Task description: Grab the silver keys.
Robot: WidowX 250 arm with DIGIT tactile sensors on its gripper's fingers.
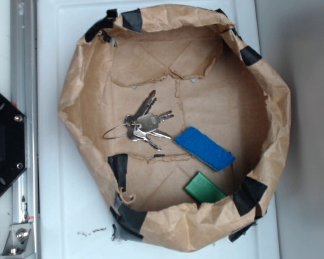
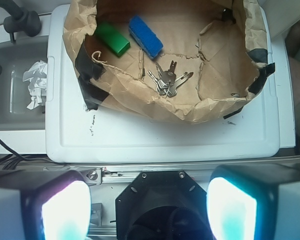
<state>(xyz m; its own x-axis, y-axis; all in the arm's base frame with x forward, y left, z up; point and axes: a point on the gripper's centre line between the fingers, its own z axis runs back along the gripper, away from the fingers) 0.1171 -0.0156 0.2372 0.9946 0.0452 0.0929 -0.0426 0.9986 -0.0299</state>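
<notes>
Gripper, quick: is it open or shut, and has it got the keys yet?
Gripper: open, holding nothing. The silver keys lie in the paper nest, far from the fingers.

The worktop [image 1: 70,210] is a white, smooth, moulded panel with a faint raised border line near its edges; directly on it sits a crumpled brown-paper basin [image 1: 81,91] with rolled-up walls, patched at several spots on the rim with black tape [image 1: 251,194]; the basin covers most of the white surface, leaving bare strips along the sides; a scatter of small dark specks [image 1: 92,232] lies on the bare white beside the basin's taped corner; in the wrist view the same white panel [image 2: 190,140] shows rounded corners and a wide clear band in front of the paper basin [image 2: 205,112], with the specks [image 2: 92,125] near its left side.
</notes>
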